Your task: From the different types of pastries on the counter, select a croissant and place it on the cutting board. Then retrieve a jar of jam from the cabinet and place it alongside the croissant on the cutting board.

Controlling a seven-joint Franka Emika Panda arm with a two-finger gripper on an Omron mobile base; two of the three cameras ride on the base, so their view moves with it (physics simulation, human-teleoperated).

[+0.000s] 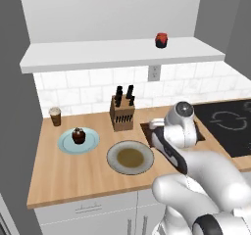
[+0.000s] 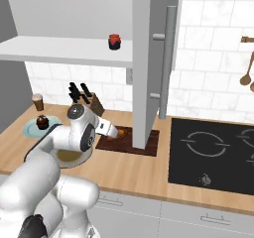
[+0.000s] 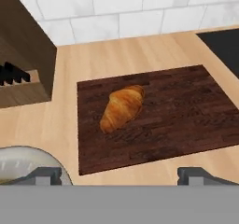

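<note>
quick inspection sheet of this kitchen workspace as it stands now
surface: light wooden counter, dry and unmarked
job's things: croissant lying on the cutting board; jar of jam on the white shelf
clutter: cupcake on a pale blue plate; grey-brown plate; knife block; coffee cup
grippers: gripper open, above the board's near edge, holding nothing
cables: nothing seen
surroundings: tiled wall, wall outlet, black cooktop

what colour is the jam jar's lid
Black, above a red jar of jam on the cabinet; clearest in the right base view.
</note>
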